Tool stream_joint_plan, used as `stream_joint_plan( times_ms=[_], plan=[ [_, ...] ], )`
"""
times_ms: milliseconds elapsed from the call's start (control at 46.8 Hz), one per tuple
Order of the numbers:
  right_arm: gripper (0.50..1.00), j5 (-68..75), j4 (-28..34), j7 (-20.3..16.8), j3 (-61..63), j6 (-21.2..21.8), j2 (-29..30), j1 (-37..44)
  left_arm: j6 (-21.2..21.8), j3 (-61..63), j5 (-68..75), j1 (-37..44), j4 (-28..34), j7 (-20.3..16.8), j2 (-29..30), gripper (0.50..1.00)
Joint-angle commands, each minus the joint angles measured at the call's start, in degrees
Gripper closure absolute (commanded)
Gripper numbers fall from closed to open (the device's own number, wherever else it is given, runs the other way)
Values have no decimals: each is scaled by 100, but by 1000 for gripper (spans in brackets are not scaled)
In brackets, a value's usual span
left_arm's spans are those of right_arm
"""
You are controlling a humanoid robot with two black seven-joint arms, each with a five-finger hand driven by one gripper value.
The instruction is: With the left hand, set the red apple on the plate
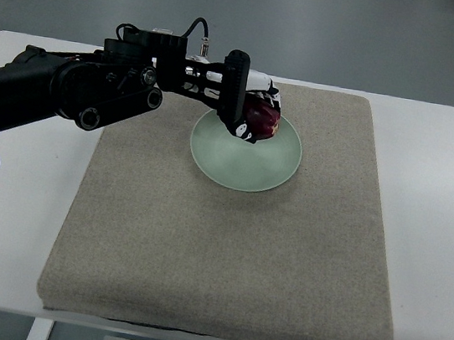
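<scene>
one robot hand (248, 110) grips red apple (262, 121) over plate (244, 168).

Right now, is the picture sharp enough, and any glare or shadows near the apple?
Top view: evenly lit, mostly sharp, no strong glare; the left hand hides much of the red apple, and soft shadow falls on the plate beneath.

The single top camera looked steeply down from the robot's side, framing the whole desk (447, 167) and floor beyond.
</scene>
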Motion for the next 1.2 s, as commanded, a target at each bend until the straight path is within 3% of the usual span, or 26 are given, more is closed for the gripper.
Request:
stream_joint_plan(
  times_ms=[0, 171, 235, 342, 448, 641, 1174],
  plan=[
    [568, 0, 0, 0, 0, -2, 0, 0, 22, 60, 0, 49, 2, 3, -25, 947],
    [570, 0, 0, 0, 0, -2, 0, 0, 22, 113, 0, 93, 19, 3, -52, 761],
    [568, 0, 0, 0, 0, -2, 0, 0, 22, 157, -9, 93, 19, 3, -52, 718],
    [568, 0, 0, 0, 0, -2, 0, 0, 22, 166, -9, 93, 19, 3, -52, 579],
    [568, 0, 0, 0, 0, -2, 0, 0, 22, 157, -114, 93, 11, 3, -43, 510],
    [568, 0, 0, 0, 0, -2, 0, 0, 4, 78, -412, 67, -7, 12, 1, 506],
    [568, 0, 0, 0, 0, -2, 0, 0, -66, -141, -4965, 5, 177, 3, 853, 506]
  ],
)
